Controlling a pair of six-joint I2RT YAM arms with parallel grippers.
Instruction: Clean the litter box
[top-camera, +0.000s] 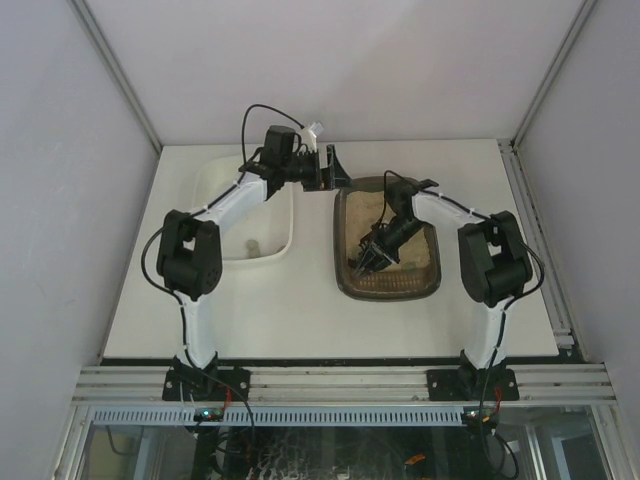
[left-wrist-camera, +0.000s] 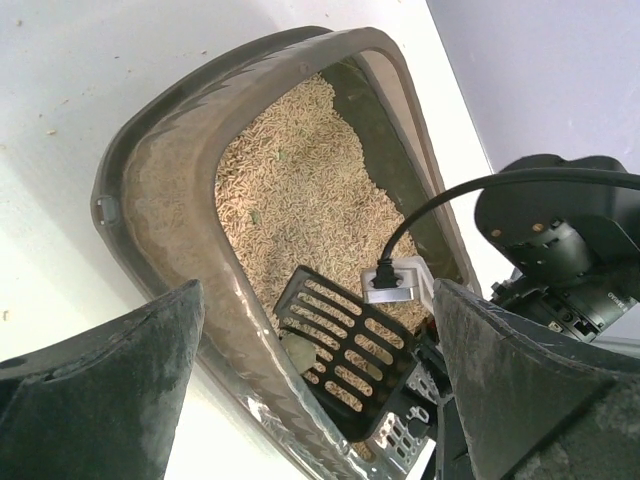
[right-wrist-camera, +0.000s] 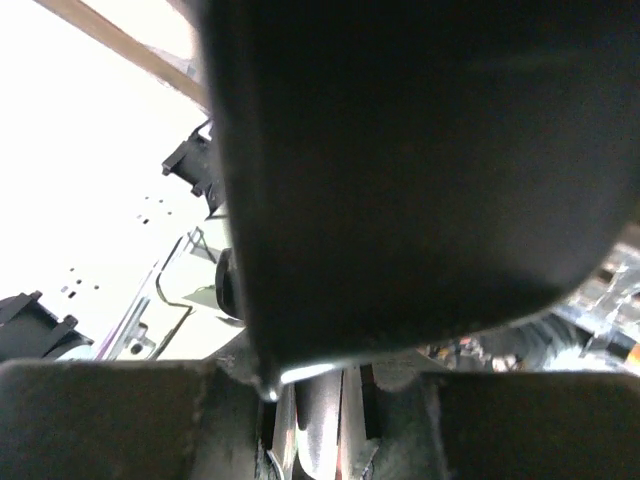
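The litter box is a dark brown tray of beige litter on the right half of the table. My right gripper is down inside it, shut on the handle of a black slotted scoop. The scoop's blade rests on the litter near the tray's wall, and a pale lump lies on its slots. My left gripper hovers open at the box's far left corner. In the left wrist view its fingers stand on either side of the rim, holding nothing. The scoop's dark back fills most of the right wrist view.
A white tub stands left of the litter box, with the left arm reaching over it. Walls enclose the table on three sides. A black cable from the right arm loops over the litter.
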